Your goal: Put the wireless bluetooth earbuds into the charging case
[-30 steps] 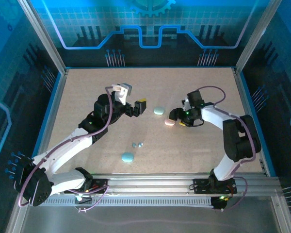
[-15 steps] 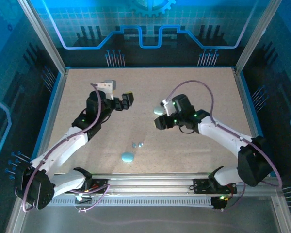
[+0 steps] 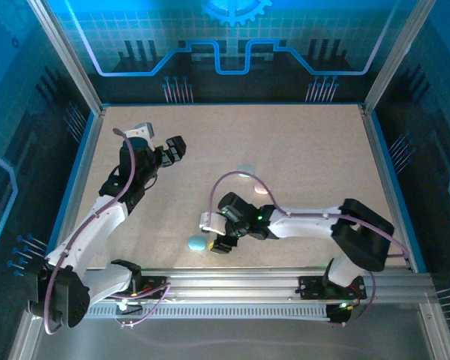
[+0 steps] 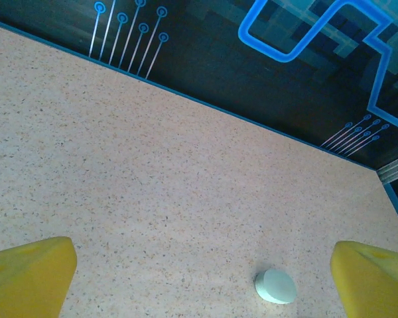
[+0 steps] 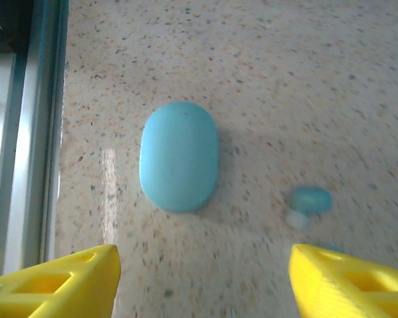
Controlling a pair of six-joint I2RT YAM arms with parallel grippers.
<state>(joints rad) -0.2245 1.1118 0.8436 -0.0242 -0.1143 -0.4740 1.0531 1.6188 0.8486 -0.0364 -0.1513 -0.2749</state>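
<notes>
Since a second ago, the right hand (image 3: 212,234) (image 5: 202,278) has been brought from beside the pink case (image 3: 262,190) down to the near middle of the table (image 3: 322,150). The left hand (image 3: 160,136) (image 4: 199,278) has been drawn back toward the far-left corner. Both hands are held open with nothing between the fingers, and the left is spread wide.

The right hand is placed just right of the blue case (image 3: 197,243) (image 5: 179,156). That case lies flat close to the metal rail (image 5: 26,132) at the near edge, with only a narrow strip of table left between them. Wide bare table is left on the right side and along the far wall (image 4: 252,79).

The blue case is shut, so its inside cannot be seen. Two earbuds (image 5: 310,199) are seen in the right wrist view near that case on its far side. One is light blue and has a pale tip, the other is mostly hidden behind the right finger, and both lie loose on the table, outside any case. The teal case (image 3: 245,170) (image 4: 276,286) lies shut at mid-table, with the pink case near it but apart. The pink case is shut too.
</notes>
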